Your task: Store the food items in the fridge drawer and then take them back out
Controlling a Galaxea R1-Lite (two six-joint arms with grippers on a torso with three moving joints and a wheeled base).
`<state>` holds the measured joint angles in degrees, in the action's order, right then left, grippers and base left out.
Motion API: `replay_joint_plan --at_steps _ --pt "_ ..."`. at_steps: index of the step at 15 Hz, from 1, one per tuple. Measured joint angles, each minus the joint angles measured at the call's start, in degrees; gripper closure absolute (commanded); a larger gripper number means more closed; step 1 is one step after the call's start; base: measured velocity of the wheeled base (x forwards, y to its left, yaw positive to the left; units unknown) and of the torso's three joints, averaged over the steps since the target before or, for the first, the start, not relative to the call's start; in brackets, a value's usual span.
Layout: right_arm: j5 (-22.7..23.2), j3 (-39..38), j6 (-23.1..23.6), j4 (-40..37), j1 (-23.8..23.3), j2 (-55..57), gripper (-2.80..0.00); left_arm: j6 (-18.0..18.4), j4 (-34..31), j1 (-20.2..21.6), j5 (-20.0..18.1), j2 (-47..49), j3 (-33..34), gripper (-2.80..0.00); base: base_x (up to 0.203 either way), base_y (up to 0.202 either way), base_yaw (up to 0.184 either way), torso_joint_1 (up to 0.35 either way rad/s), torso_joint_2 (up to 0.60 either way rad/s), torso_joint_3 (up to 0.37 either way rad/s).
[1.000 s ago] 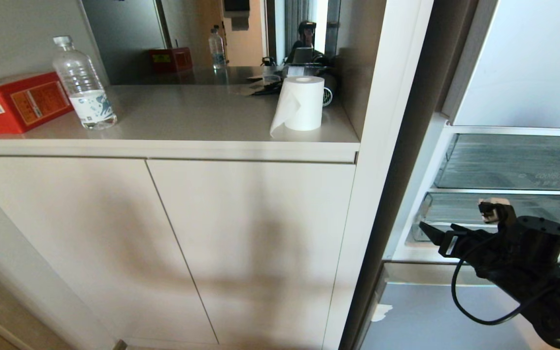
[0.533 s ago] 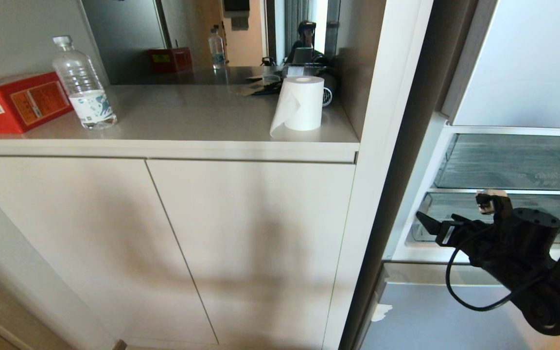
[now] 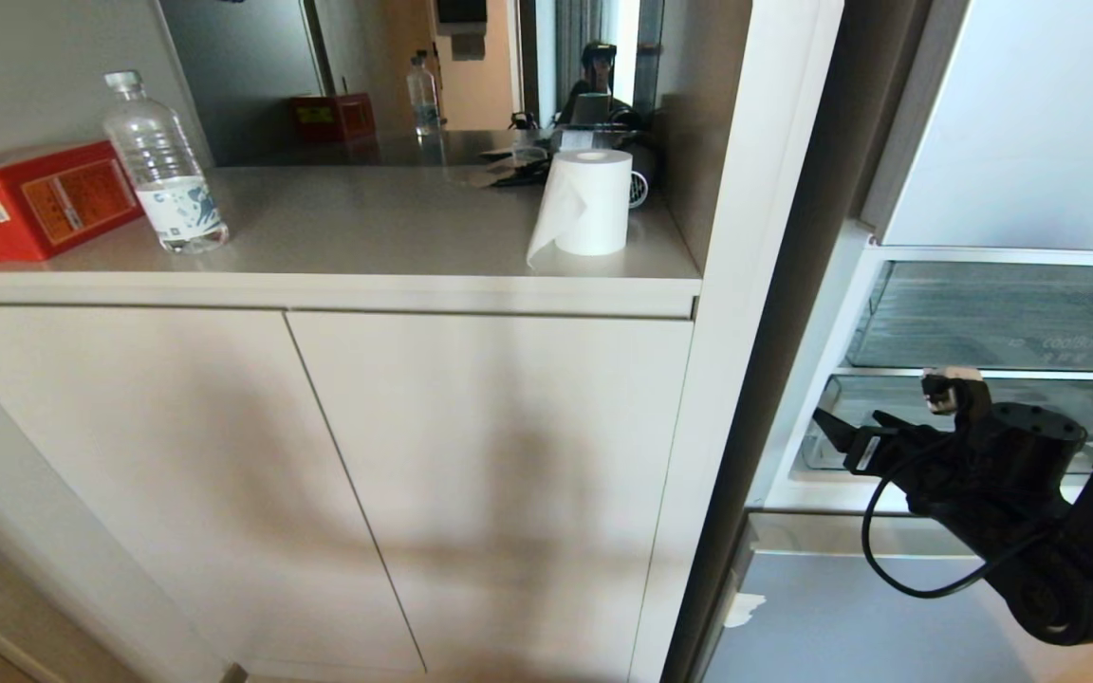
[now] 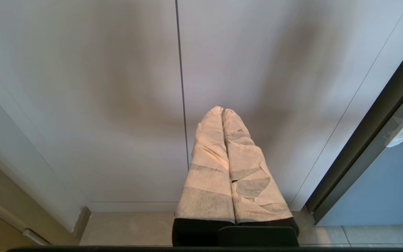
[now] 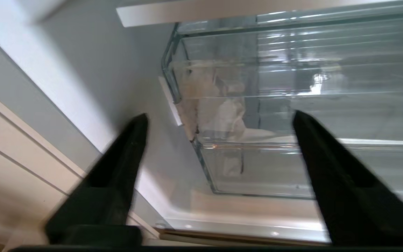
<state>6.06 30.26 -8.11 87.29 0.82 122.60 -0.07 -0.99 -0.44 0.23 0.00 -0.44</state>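
No food items show in any view. In the open fridge, a wide clear fridge drawer [image 3: 1002, 318] [image 5: 327, 45] with a ribbed floor sits above a second clear bin [image 3: 874, 417] [image 5: 275, 168]. My right gripper [image 3: 879, 403] [image 5: 219, 117] hovers just in front of the left end of that lower bin. Its black fingers are open, with nothing between them. My left gripper [image 4: 222, 110] is parked low, facing the cabinet doors. Its tape-wrapped fingers are pressed together, shut and empty.
Left of the fridge stands a white cabinet [image 3: 471, 455]. Its counter holds a paper roll [image 3: 589, 201], a water bottle [image 3: 162, 166] and a red box [image 3: 29, 199]. A grey lower fridge front [image 3: 850, 617] lies under the right arm. The fridge's left wall [image 5: 117, 80] is close beside the gripper.
My right gripper has risen slightly and edged closer to the lower clear bin. The left arm and the scene have not moved.
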Motion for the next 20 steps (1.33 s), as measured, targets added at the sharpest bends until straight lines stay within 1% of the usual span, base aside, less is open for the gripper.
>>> replay_joint_plan --at_steps 3,7,9,12,15,20 --pt "0.0 -0.05 0.15 -0.12 0.23 0.17 0.0 0.0 0.0 0.0 -0.01 0.0 0.0 0.0 0.0 0.0 0.0 0.0 0.0 0.0" --pt "-0.36 -0.04 0.24 -0.36 2.48 0.32 0.0 -0.02 0.0 0.01 0.02 0.0 0.0 0.0 0.0 0.0 0.0 0.0 0.0 0.0" --pt "-2.65 0.61 0.32 -0.47 3.72 0.41 0.0 0.0 0.02 0.06 0.02 0.0 0.0 0.0 0.0 0.0 0.0 0.0 0.0 0.0" --pt "-3.12 0.52 0.32 -0.33 4.45 0.28 0.0 0.0 0.0 0.0 0.02 0.0 0.0 0.0 0.0 0.0 0.0 0.0 0.0 0.0" --pt "-2.86 -2.46 0.19 -0.17 4.61 -1.5 0.0 0.0 -0.02 0.0 0.01 0.0 0.0 0.0 0.0 0.0 0.0 0.0 0.0 0.0" --pt "-2.35 -11.79 -0.01 -0.34 4.74 -7.95 0.0 0.0 -0.02 0.0 0.02 0.0 0.0 0.0 0.0 0.0 0.0 0.0 0.0 0.0"
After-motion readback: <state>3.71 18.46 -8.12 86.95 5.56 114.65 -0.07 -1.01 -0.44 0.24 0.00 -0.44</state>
